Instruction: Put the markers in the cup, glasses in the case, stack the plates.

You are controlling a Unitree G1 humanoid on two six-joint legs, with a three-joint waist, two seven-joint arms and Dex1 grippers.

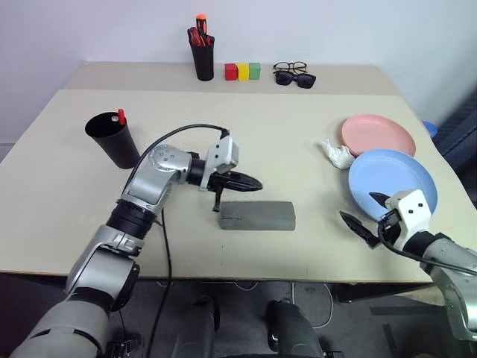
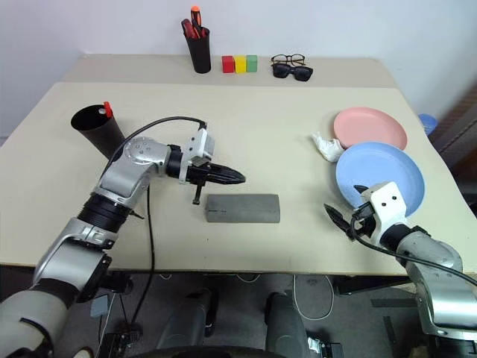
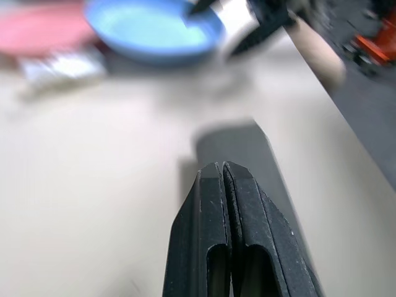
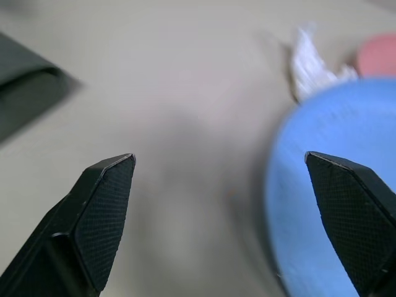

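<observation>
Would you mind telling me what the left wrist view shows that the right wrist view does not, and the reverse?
The left wrist view adds the left gripper, its black fingers pressed together, and the beige table at its front edge. The right wrist view adds the right gripper seen along its own fingers, which stand wide apart. Both share the grey felt-like rectangular case, the round light blue plastic plate, the round pink plastic plate and a crumpled white scrap.

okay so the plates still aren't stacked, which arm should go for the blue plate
The right. The right gripper is open at the near rim of the blue plate, with the pink plate just beyond. The left gripper is shut above the grey case, farther from both plates.
</observation>
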